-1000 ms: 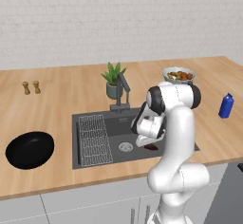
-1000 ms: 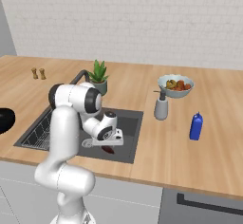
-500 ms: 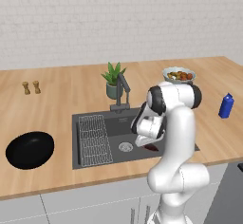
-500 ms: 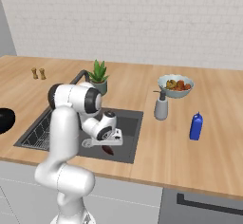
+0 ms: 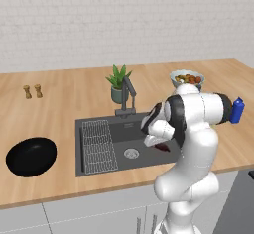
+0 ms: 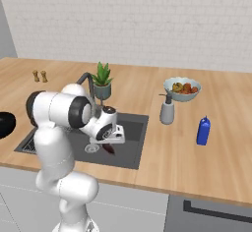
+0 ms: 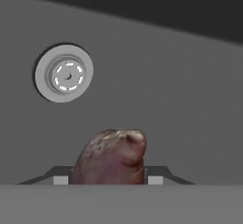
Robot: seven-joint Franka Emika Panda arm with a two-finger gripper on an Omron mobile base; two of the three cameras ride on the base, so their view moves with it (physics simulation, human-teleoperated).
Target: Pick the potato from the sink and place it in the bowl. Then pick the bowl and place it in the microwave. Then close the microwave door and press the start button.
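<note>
The arm's pose has shifted since a second ago, and the jaws have drawn in — the two-finger gripper (image 7: 108,179) now looks clamped on the small reddish-brown, mottled oblong potato (image 7: 111,157), low in the dark grey rectangular sink (image 5: 119,129) near its round steel drain (image 7: 64,73). First step, then: a straight lift next, then across to the glossy black shallow bowl (image 5: 31,156) on the wooden counter.
</note>
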